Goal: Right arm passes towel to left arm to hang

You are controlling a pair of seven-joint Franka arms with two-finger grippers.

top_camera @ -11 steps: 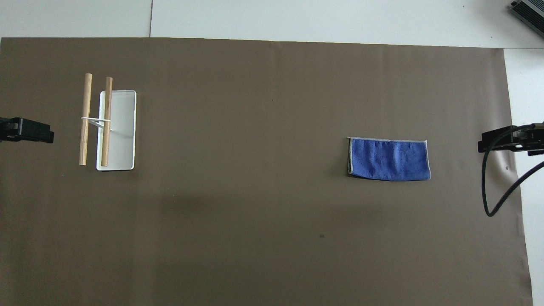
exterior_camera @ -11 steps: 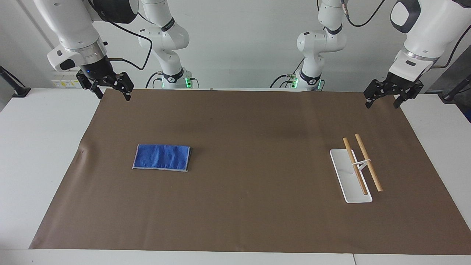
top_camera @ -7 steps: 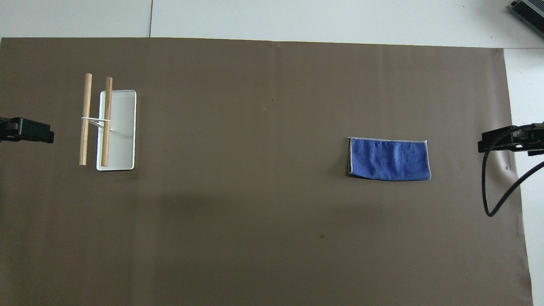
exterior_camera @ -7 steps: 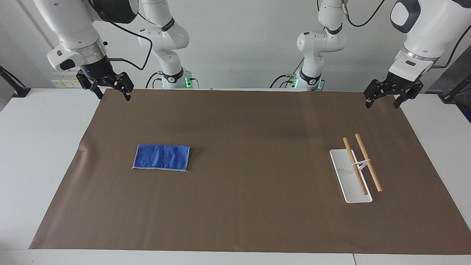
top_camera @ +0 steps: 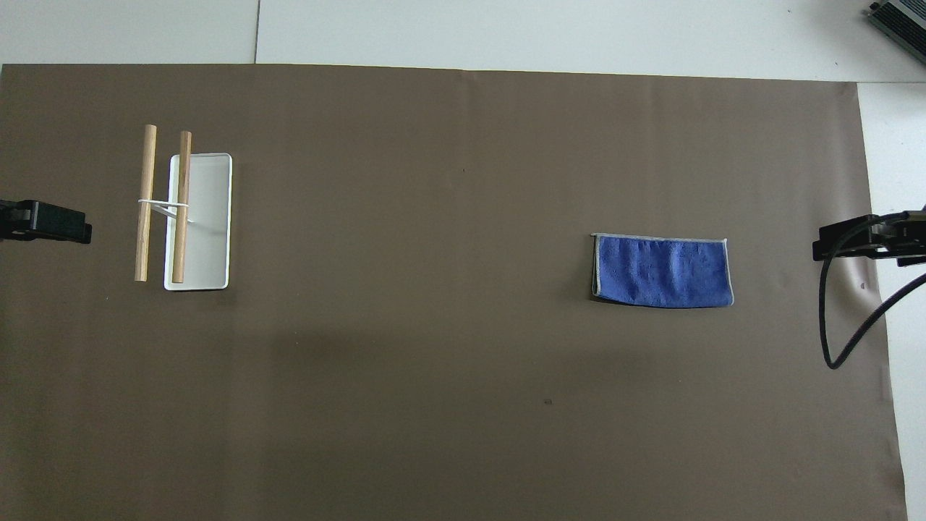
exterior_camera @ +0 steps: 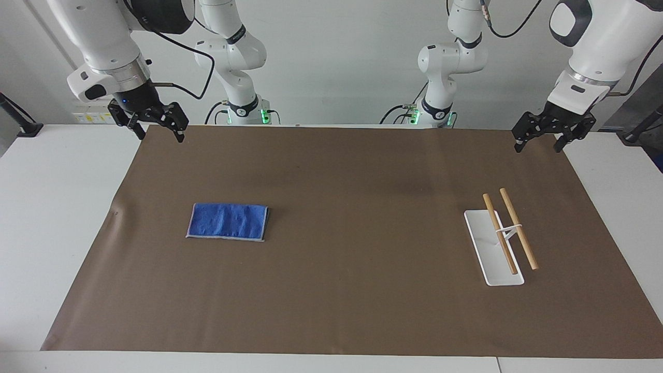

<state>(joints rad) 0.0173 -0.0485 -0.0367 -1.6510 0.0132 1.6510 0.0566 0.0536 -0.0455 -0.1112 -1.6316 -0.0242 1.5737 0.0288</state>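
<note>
The blue towel (exterior_camera: 228, 221) lies folded flat on the brown mat, toward the right arm's end of the table; it also shows in the overhead view (top_camera: 662, 270). My right gripper (exterior_camera: 159, 132) is open and empty, raised over the mat's edge at the right arm's end; its tip shows in the overhead view (top_camera: 843, 244). My left gripper (exterior_camera: 537, 141) is open and empty, raised over the mat's edge at the left arm's end; its tip shows in the overhead view (top_camera: 61, 226). Both are well apart from the towel.
A white tray (exterior_camera: 487, 254) with two wooden rods (exterior_camera: 518, 229) on a stand sits toward the left arm's end; it also shows in the overhead view (top_camera: 210, 224). The brown mat (exterior_camera: 352, 233) covers most of the white table.
The right gripper has shifted very slightly. The towel, the tray and the left arm have not moved.
</note>
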